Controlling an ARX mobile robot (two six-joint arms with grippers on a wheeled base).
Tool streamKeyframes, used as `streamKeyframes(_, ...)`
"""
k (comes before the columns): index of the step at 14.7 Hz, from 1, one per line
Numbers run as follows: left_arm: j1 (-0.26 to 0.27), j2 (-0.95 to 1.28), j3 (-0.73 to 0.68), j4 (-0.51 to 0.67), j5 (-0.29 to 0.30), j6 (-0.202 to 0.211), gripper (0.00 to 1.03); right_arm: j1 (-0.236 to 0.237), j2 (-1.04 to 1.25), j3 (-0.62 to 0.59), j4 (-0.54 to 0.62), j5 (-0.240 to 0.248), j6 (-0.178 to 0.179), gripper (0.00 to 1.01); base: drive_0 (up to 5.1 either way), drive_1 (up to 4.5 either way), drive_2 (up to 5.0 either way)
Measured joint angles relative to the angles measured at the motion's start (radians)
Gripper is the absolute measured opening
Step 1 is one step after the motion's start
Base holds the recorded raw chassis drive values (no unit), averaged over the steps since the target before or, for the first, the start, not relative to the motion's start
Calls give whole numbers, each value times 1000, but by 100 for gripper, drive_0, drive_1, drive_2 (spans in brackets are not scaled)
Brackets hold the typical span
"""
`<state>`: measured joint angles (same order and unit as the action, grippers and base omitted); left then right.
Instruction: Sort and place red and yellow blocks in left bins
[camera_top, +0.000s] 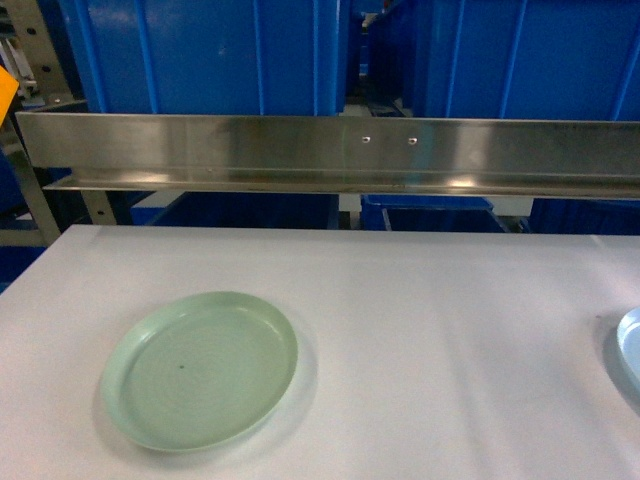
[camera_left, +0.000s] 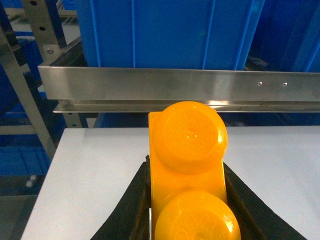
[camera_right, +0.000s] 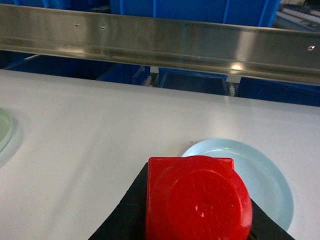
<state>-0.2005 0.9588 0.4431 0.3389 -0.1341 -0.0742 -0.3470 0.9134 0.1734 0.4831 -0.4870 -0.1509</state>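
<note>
Filling the lower centre of the left wrist frame, the yellow block (camera_left: 187, 170) is sitting clamped between the black pads (camera_left: 135, 210) of the left gripper (camera_left: 187, 220), studs facing the camera. The red block (camera_right: 197, 197) is gripped the same way by the right gripper (camera_right: 195, 225), at the bottom centre of the right wrist frame. Neither arm is showing in the head frame.

Risks, left to right:
- The steel rail (camera_top: 330, 150) is running across the frame in front of the bin (camera_top: 200, 55). A low approach would likely be striking it and knocking a block loose.
- Both blocks are glossy, hard plastic with rounded studs, so slipping in the pads appears possible under a jolt.
- The red block is hovering over the pale blue dish (camera_right: 265, 180); an early release would be dropping it there, not in the bin.

Materials: the green dish (camera_top: 200, 370) at lower left is a smooth, shallow oval; the table (camera_top: 420, 300) is matte white; the bin is ribbed, bright blue plastic; the rail is brushed, reflective metal.
</note>
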Motion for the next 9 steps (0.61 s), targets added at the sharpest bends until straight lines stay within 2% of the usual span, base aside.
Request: streamKeyframes(9,1,-1,0,0,-2,0,28,1,1,-1,-3,0,0,27,-500,245,245)
